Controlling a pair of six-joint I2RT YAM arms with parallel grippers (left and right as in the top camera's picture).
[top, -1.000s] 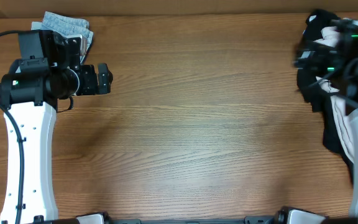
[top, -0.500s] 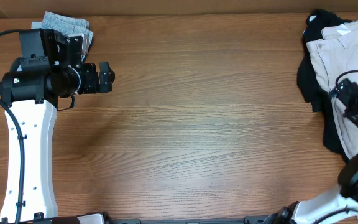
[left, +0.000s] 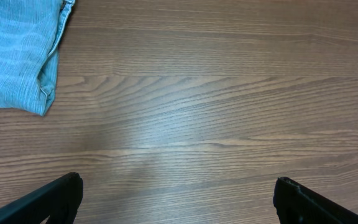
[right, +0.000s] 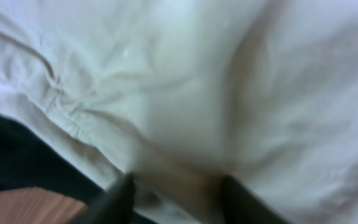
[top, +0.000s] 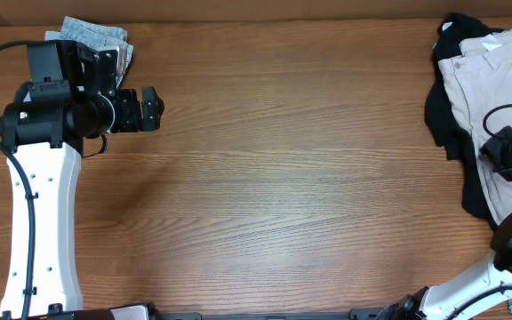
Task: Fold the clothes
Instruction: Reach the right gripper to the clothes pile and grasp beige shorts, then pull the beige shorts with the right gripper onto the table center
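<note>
Two facts are given by the wrist views: the left gripper point(left: 178, 196) is spread wide above the wooden table point(top: 300, 178), a denim garment point(left: 14, 56) ahead to its left. A ridge of the khaki garment point(right: 185, 93) is bunched between the right gripper's point(right: 179, 198) fingers, though a firm pinch cannot be told through the blur. Overhead, that garment is seen heaped on a black garment point(top: 441, 116) beneath the right gripper.

Even bright light; R wrist cam prob. defocused

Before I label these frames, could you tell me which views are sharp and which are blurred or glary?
Overhead: sharp, evenly lit. Left wrist: sharp, soft sheen on the table. Right wrist: blurred, close to the beige clothes, jaws dark smears.
</note>
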